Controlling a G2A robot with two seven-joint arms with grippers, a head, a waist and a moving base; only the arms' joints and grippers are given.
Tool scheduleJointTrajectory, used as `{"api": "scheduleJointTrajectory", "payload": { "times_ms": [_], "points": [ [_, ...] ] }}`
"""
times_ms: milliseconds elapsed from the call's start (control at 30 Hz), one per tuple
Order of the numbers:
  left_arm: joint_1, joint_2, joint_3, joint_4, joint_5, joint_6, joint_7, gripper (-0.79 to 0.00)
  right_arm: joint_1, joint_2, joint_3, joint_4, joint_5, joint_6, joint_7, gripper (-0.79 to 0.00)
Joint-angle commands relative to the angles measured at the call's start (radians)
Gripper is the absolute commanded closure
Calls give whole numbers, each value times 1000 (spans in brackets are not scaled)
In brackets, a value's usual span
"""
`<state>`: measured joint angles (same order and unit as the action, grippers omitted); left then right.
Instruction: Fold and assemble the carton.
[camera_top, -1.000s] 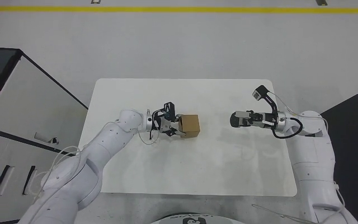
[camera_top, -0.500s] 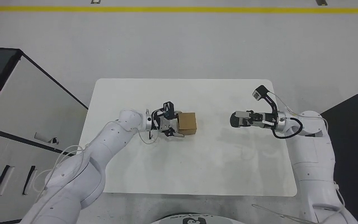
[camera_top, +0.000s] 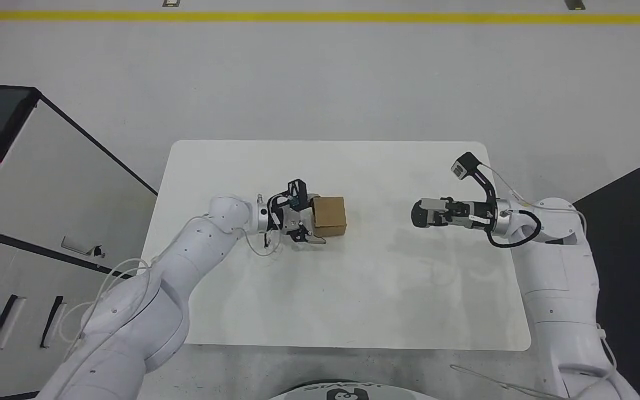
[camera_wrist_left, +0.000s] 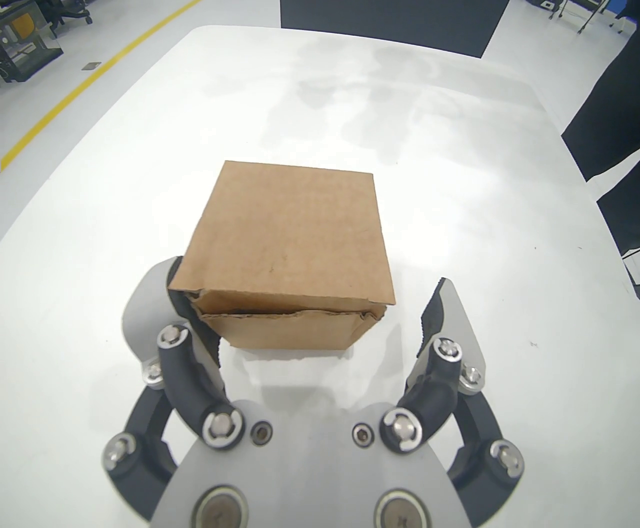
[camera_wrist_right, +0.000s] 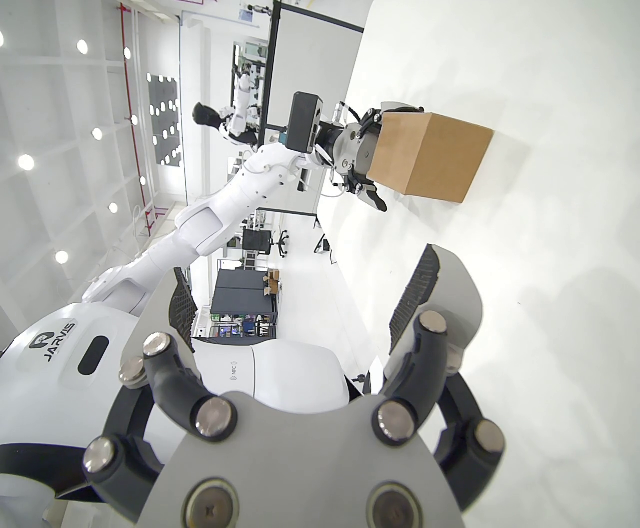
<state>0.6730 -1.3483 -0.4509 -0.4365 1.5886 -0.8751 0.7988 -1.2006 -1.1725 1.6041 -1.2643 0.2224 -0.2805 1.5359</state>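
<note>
While the brown carton (camera_wrist_left: 285, 245) sits on the desk (camera_wrist_left: 450, 150) just ahead of the left tool (camera_wrist_left: 305, 295), that tool is spread wide, one finger (camera_wrist_left: 150, 300) touching a carton corner, the other apart. Right tool (camera_wrist_right: 305, 277) also spread, empty, well apart from carton.

The left arm lies low across the tabletop from its left edge, forearm level, with the left gripper (camera_top: 306, 222) near the tabletop's middle, jaws spread wide and pointing toward the right edge. The right arm bends in over the right edge, the right gripper (camera_top: 416, 214) level, jaws parted, facing the left one
</note>
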Motion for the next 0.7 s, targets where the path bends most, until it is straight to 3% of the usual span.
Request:
{"api": "scheduleJointTrajectory", "payload": {
  "times_ms": [0, 200, 667],
  "points": [
    [2, -1, -8, 6, -18, -1, 6, -785, 0, 0, 0, 0, 0, 0, 0, -785],
    [2, -4, -19, 20, -51, -60, 23, -785, 0, 0, 0, 0, 0, 0, 0, -785],
    [-1, -9, -38, 48, -70, -16, 13, -785, 0, 0, 0, 0, 0, 0, 0, -785]
  ]
}}
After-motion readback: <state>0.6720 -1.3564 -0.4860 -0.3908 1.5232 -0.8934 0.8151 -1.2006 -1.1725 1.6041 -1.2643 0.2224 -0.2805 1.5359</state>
